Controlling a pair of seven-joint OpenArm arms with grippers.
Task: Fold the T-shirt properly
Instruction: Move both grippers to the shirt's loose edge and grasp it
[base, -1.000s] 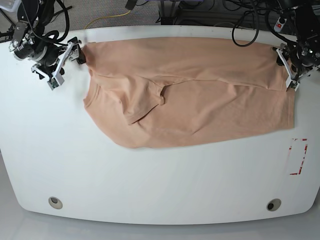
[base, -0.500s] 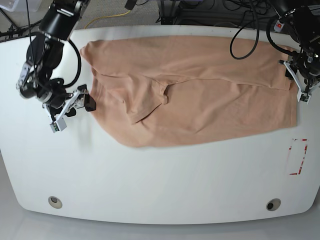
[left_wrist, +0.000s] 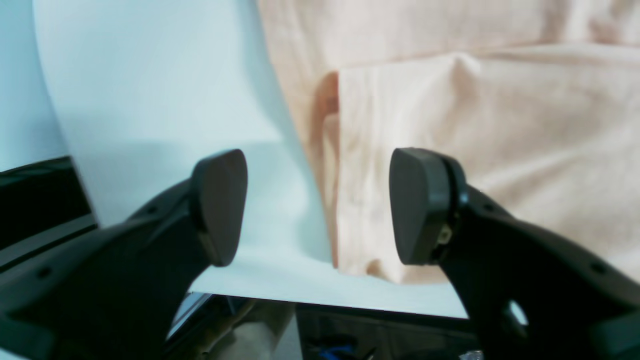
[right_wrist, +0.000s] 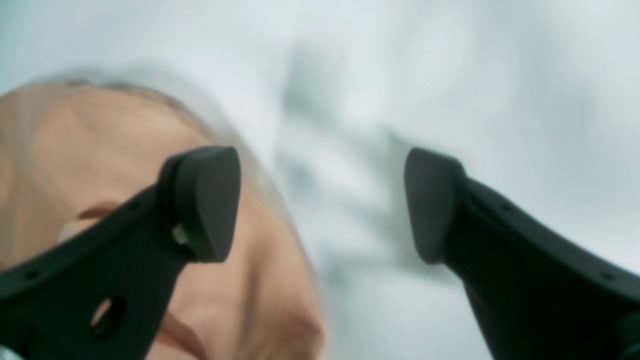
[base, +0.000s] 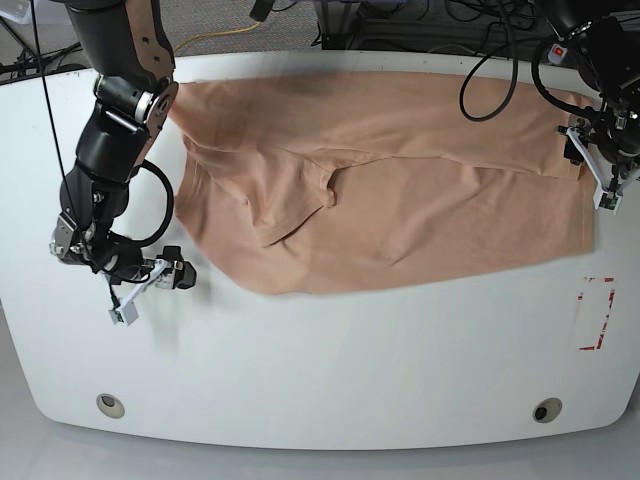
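Since the earlier frame, right gripper (base: 150, 284) slid nearer, jaws spread, empty; left gripper (left_wrist: 320, 205) spread astride limp T-shirt (base: 390, 180) hem, holding nothing.

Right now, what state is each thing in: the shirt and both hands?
T-shirt: flat on the table, partly folded, one layer doubled over itself, ungripped.
Left hand: open, empty, at the shirt's edge.
Right hand: open, empty, beside the shirt's lower corner.
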